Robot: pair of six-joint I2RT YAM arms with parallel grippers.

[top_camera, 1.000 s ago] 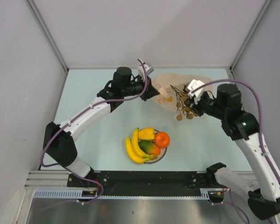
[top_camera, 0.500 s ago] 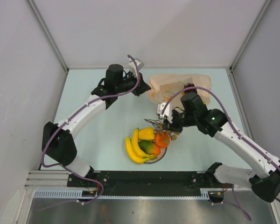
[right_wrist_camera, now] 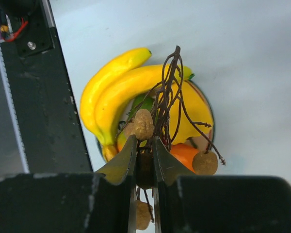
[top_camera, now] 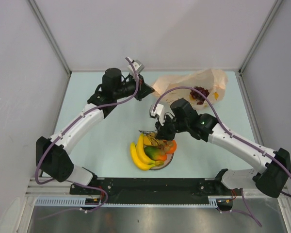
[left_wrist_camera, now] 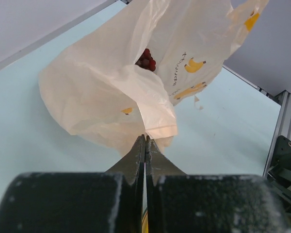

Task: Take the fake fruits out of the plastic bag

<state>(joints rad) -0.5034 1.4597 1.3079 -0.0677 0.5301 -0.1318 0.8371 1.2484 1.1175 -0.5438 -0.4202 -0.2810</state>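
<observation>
The plastic bag (top_camera: 206, 81) is seen lying at about 1 o'clock on the surface (top_camera: 116, 136), its mouth turned toward 6 o'clock. A fold of its edge is pinched by the left gripper (left_wrist_camera: 145, 139), whose jaws are pressed together on the thin film with no gap visible. Inside the bag, a dark purple grape bunch (left_wrist_camera: 146, 59) can be made out through the opening.

The white plate (top_camera: 168, 162) is placed at about 6 o'clock, near the arm bases. On it are laid the yellow banana bunch (top_camera: 137, 157) at its 9 o'clock side, the green-red mango (top_camera: 153, 153) in the middle, the yellow pepper-like piece (right_wrist_camera: 196, 109) toward 12 o'clock and the orange (top_camera: 172, 145) at 3 o'clock.

The right gripper (right_wrist_camera: 144, 145) is held directly above the plate, its jaws clamped narrowly on the brownish grape bunch (right_wrist_camera: 143, 124). The dark twigs of the bunch are spread over the bananas and the pepper-like piece. Whether the bunch is touching the fruits below cannot be told.
</observation>
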